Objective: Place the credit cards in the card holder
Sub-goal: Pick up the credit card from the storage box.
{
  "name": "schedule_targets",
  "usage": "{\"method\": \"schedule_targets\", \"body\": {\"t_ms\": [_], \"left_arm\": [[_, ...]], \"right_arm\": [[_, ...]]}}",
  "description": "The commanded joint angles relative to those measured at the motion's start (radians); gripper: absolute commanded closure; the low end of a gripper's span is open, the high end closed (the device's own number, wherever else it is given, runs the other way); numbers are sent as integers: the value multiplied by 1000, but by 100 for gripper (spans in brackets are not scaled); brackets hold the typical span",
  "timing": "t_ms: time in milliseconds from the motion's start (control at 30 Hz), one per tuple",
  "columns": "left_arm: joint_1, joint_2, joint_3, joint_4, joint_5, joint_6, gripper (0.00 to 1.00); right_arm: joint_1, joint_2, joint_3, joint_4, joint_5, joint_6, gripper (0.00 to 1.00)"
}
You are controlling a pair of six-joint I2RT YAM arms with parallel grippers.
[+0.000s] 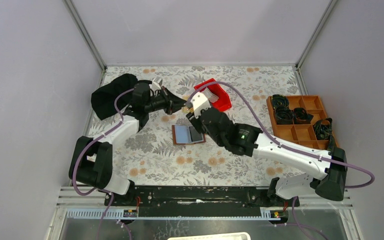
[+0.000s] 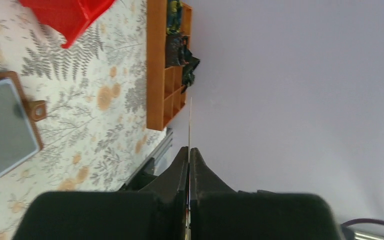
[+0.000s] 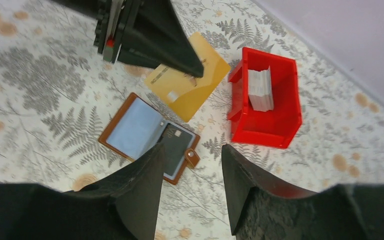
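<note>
My left gripper is shut on a yellow credit card, which shows edge-on in the left wrist view. It holds the card in the air above the table, just beyond the card holder. The brown card holder lies open and flat, with a light blue face on its left half and a dark card on its right half. My right gripper hangs open above the holder's clasp side with nothing between its fingers, close to the left gripper.
A red bin with a stack of pale cards stands right of the card holder. An orange-brown compartment tray with dark items sits at the right edge. A black cloth lies at the back left.
</note>
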Motion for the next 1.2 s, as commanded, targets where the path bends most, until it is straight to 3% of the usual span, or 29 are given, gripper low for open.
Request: {"method": "schedule_targets", "body": {"t_ms": [0,167,467,900,1167], "left_arm": [[20,-27,-18,-65,-46,147,100],[24,-34,-34,43,-23,141,100],[26,-52,-105,335,-21,-13,100],[25,-35,-179,578,-25,-172,100],[25,-33,-189,590,-30,-176,100]], "right_arm": [[-81,-41,18,66,-147,225,47],[-198,-33,26,105,-346,400,46],[-350,-21,-75,293,-615,723,46],[-450,-4,-196,441,-767,927,48],[-461,38,-179,501,-815,974,49]]}}
